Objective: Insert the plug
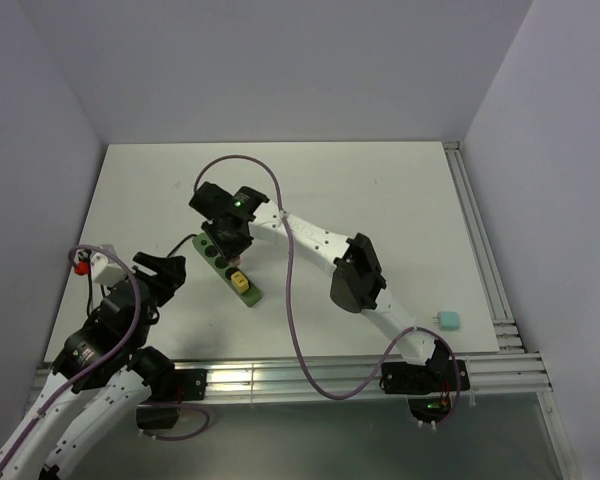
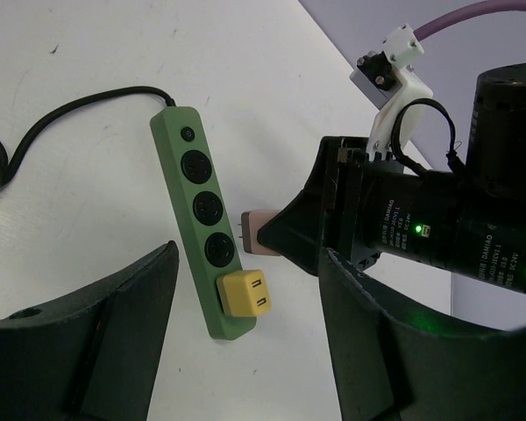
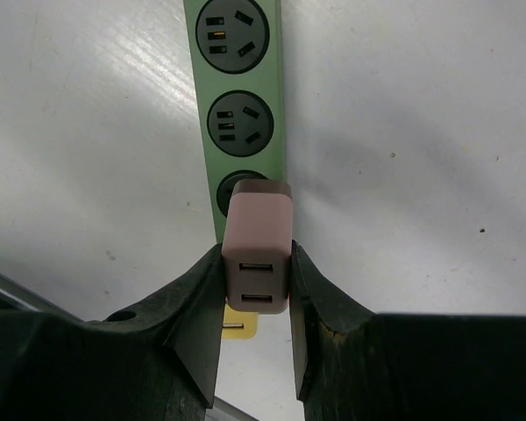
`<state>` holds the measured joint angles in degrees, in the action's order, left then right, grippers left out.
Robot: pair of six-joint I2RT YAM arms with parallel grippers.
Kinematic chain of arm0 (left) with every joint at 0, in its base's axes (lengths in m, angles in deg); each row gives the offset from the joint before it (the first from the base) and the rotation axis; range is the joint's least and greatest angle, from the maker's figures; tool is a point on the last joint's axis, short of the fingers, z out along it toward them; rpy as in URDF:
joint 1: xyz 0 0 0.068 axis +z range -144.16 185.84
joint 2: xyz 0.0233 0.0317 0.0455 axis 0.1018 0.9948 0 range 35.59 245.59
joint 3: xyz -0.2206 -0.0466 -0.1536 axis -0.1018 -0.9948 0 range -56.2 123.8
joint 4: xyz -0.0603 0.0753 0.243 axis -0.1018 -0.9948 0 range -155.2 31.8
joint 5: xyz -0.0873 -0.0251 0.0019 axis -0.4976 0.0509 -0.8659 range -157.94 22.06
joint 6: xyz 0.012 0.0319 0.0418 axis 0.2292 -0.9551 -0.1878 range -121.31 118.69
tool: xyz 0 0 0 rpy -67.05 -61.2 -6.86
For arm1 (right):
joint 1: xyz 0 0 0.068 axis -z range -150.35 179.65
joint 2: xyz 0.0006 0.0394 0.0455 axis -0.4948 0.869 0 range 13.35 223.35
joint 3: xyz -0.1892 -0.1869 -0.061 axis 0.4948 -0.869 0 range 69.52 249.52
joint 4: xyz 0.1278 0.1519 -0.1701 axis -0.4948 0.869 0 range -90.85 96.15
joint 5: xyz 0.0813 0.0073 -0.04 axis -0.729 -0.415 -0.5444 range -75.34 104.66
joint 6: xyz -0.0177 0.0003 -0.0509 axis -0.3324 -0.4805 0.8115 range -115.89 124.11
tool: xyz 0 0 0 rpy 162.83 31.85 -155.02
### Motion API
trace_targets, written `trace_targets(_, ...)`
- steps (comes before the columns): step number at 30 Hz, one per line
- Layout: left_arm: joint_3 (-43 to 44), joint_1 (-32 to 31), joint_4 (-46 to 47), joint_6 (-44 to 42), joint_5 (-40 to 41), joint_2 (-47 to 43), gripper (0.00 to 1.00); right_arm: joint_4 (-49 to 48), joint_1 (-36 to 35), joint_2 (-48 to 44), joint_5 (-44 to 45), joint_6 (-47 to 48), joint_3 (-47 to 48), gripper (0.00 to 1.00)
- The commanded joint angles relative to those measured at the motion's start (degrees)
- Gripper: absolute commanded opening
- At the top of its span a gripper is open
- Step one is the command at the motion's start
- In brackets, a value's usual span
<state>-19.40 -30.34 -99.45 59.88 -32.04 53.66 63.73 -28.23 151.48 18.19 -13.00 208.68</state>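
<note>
– Where's the pink plug point(image 3: 259, 230)?
– Low in the middle of the right wrist view, pinched on both sides by the right gripper point(image 3: 256, 263), jaws narrowed to its width. It hangs over the lowest round socket of the green power strip point(image 3: 237, 77), its prongs bare.
– And the left gripper point(image 1: 164, 268)?
– Spread wide, holding nothing, at the lower left of the top view.
– Anything in the strip?
– A yellow adapter point(image 2: 245, 294), at its lower end on the table point(image 1: 380, 190).
</note>
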Motion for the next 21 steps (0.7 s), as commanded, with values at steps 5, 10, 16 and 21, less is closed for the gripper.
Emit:
trace_targets(5,-0.85,0.15,1.0,0.16,0.22,-2.42,0.7,3.27,-2.23,1.44,-0.28,-2.93,4.29,0.0)
trace_targets(10,-1.38,0.15,1.44,-0.02,0.14,-3.3,0.7,3.01,-2.76,1.88,-1.16,-4.34,5.07,0.0)
trace_targets(16,-1.2,0.15,1.53,-0.46,0.22,-3.47,0.71,4.24,-2.84,3.38,-0.81,-5.31,6.04,0.0)
trace_targets(21,-1.64,0.15,1.97,-0.63,0.4,-4.09,0.71,5.64,-2.84,3.91,1.48,-5.14,6.48,0.0)
